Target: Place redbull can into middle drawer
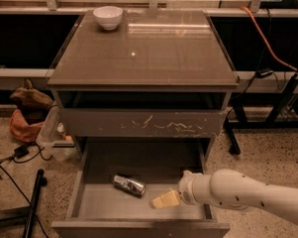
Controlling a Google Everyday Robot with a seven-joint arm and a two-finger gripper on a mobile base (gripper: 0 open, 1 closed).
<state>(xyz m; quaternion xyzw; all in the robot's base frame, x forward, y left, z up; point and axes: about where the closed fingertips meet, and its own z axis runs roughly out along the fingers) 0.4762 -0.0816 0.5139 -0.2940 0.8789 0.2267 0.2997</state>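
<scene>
The redbull can point(129, 185), slim and silvery, lies on its side on the floor of the open middle drawer point(109, 205), left of centre. My gripper point(164, 200), yellowish at the tip of a white arm reaching in from the right, is low over the drawer floor. It is a short way right of the can, apart from it and holding nothing.
The cabinet top point(153, 53) carries a white bowl point(108, 17) at its back left. The drawer front with pale scratches point(143, 123) above is shut. A clear bin point(54, 140), an orange bag point(24, 125), cables and a black pole point(32, 202) lie on the floor at left. Black stands are at right.
</scene>
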